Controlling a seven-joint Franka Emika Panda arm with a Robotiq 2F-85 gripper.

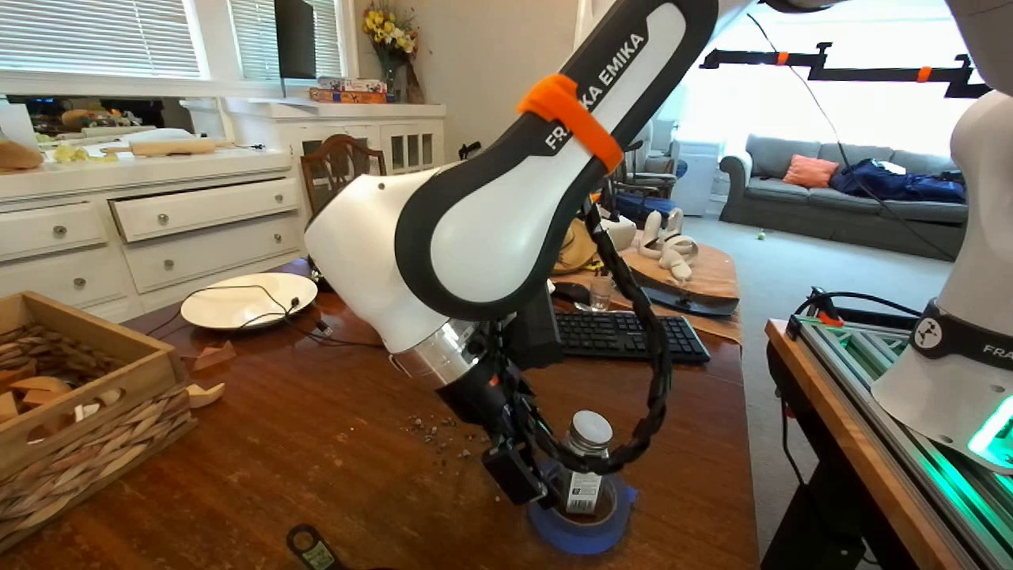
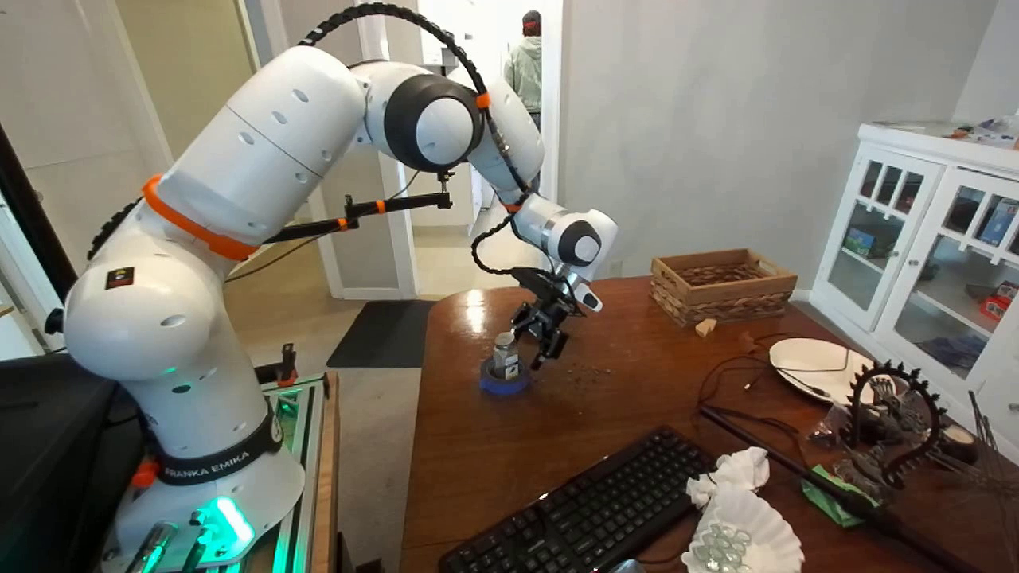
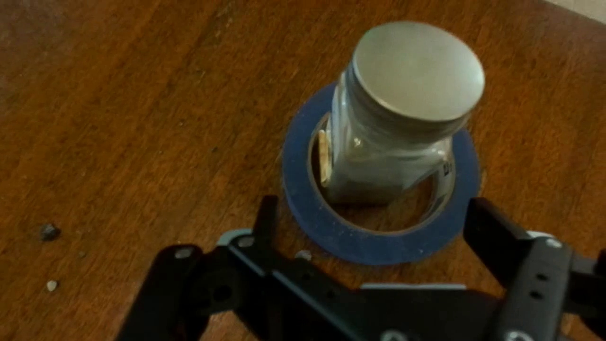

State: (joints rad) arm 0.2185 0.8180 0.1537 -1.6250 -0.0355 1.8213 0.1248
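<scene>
The black fingers (image 3: pixel 490 237) stand spread wide apart, just beside a square-sided transparent jar (image 3: pixel 388 137) with a white label (image 1: pixel 583 491) and a flat, round, silvery metal lid (image 3: pixel 419 71). The jar stands in the hole of a flat blue roll of tape (image 3: pixel 374 247) on the glossy reddish-brown wooden counter (image 1: pixel 316 459). In the wrist view the roll's near rim shows between the fingers; whether they touch it I cannot tell.

A long edge of the counter runs near the roll, leaving a modest strip of wood; past it, greyish carpeted floor (image 2: pixel 374 446) separates the counter from a wood-edged metal stand (image 1: pixel 859 439). Away from that edge lies far more room: a broad stretch of wood, sprinkled near the fingers with small grey crumbs (image 1: pixel 433 430), reaches to a wooden-rimmed tan woven basket (image 1: pixel 103 455). Near the basket lies a round white plate (image 1: pixel 218 313). A black computer keyboard (image 2: pixel 581 509) lies well apart from the roll, one end near that same edge, with a run of wood between the two.
</scene>
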